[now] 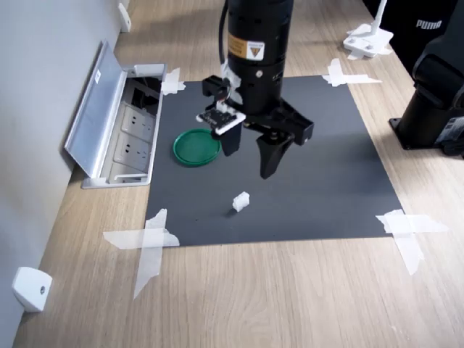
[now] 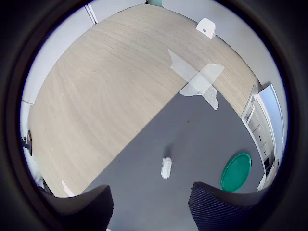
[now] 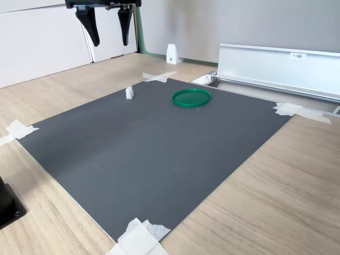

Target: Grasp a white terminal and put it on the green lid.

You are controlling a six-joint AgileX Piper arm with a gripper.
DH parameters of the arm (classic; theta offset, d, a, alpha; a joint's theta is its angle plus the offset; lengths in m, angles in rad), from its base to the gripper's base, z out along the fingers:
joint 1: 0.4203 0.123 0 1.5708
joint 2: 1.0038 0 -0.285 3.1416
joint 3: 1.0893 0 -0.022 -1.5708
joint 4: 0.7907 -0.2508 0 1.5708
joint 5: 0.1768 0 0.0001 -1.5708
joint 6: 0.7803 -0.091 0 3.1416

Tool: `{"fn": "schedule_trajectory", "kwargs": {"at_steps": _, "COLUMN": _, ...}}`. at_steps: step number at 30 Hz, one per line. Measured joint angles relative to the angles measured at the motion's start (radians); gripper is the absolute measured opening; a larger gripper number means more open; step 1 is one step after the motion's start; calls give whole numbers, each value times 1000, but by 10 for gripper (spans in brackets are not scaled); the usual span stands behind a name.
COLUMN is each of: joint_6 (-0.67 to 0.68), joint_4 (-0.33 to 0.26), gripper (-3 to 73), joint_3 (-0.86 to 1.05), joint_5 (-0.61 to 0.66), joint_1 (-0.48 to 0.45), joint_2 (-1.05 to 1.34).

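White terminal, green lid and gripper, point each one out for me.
white terminal (image 1: 241, 201), first exterior view, on its top face.
green lid (image 3: 191, 97), second exterior view, on its flat centre.
gripper (image 2: 151, 204), wrist view, midway between its open fingertips.

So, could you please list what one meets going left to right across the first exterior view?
White wedge piece → open socket box → green lid → white terminal → gripper → taped mat corner.
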Motion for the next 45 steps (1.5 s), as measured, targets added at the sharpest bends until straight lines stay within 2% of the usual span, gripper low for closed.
{"fn": "schedule_trajectory", "kwargs": {"at_steps": 9, "joint_6": 9, "joint_4": 43, "gripper": 658, "joint_3": 89, "joint_5": -122, "joint_1": 0, "joint_2": -16}}
{"fn": "schedule_trajectory", "kwargs": {"at_steps": 19, "joint_6": 31, "joint_4": 43, "gripper": 657, "joint_3": 201, "joint_5": -237, "joint_1": 0, "joint_2": -43}}
{"fn": "schedule_trajectory", "kwargs": {"at_steps": 45, "joint_6": 9, "joint_4": 39, "gripper": 641, "joint_3": 193, "joint_5": -291, "joint_1": 0, "joint_2": -155}}
